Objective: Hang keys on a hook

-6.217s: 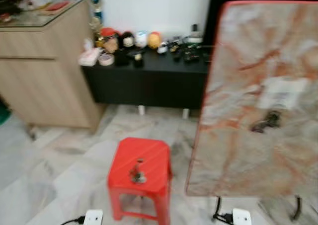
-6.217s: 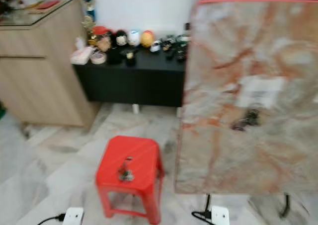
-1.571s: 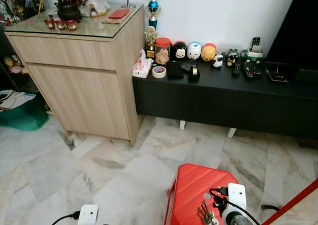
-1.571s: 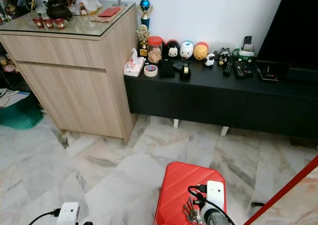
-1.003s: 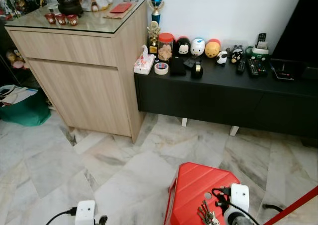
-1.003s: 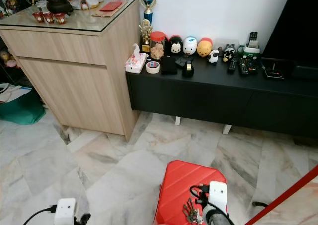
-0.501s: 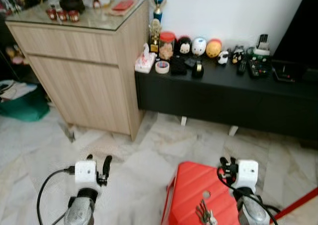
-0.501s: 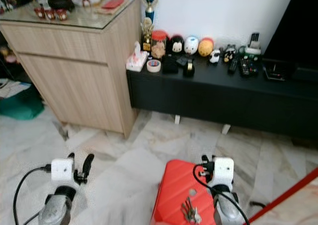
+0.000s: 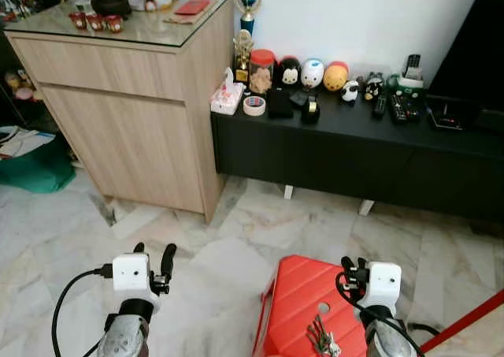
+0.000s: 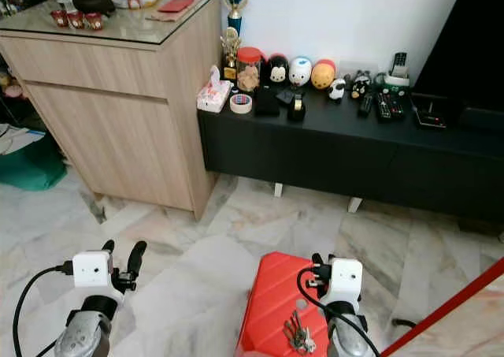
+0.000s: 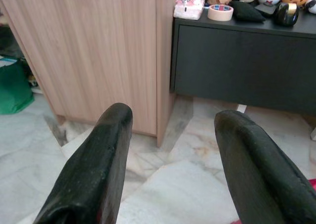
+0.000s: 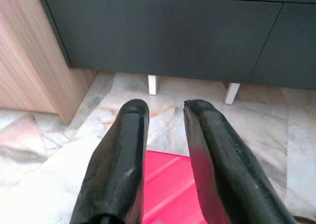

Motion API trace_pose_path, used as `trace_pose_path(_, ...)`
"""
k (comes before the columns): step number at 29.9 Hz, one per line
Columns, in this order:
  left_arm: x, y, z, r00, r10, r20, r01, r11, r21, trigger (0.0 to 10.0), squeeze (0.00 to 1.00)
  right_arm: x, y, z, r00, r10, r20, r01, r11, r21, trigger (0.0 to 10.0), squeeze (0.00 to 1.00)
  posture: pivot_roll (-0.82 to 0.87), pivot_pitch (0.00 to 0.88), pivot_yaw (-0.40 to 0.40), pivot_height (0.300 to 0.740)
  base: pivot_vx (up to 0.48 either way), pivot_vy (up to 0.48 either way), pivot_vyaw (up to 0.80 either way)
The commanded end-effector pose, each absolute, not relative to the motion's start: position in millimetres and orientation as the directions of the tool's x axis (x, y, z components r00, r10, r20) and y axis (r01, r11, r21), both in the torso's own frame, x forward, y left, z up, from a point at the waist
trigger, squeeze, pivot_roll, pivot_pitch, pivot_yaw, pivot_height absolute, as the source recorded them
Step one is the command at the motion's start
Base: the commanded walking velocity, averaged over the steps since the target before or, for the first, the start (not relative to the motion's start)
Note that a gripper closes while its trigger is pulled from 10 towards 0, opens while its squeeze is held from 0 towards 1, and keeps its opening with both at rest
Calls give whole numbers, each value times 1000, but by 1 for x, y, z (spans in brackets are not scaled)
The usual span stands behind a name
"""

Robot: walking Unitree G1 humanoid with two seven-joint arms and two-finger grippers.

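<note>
Keys (image 9: 322, 340) lie on red stool (image 9: 290, 294); right pincer (image 9: 351, 265) beside.

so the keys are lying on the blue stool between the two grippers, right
Not quite: the stool is red, not blue, as the left eye view shows. The keys do lie on it, between the left gripper and the right gripper.

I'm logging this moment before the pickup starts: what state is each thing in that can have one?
keys: lying on the red stool, not held.
red stool: upright on the marble floor.
left claw: open, holding nothing, raised over the floor.
right claw: fingers slightly apart, holding nothing, above the stool's far edge.
wooden cabinet: drawer and door shut.
black low cabinet: fronts shut.
</note>
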State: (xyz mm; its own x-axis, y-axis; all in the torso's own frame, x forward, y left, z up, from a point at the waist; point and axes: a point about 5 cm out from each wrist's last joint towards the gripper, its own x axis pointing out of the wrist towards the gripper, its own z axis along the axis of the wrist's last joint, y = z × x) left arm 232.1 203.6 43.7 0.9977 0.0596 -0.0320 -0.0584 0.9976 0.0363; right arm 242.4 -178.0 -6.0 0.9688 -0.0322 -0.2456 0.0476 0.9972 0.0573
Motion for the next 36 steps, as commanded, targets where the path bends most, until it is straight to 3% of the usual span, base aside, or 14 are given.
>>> trace_pose_path(1,234,199,45,999,37,-38,-36,999,23,10000,0,243,-181,-7,963,-47,-266,62,997,51,10000,0,22,0,-22,740,0,0,0)
trace_pose_path(14,236,192,45,998,29,-55,-29,1000,9,10000,0,241,-172,-12,952,-3,-308,23,998,59,10000,0,27,0,-25,652,0,0,0)
trace_pose_path(36,242,187,47,998,11,-64,-11,1000,6,10000,0,242,-166,-17,931,79,-356,-47,994,96,10000,0,30,0,-21,652,0,0,0)
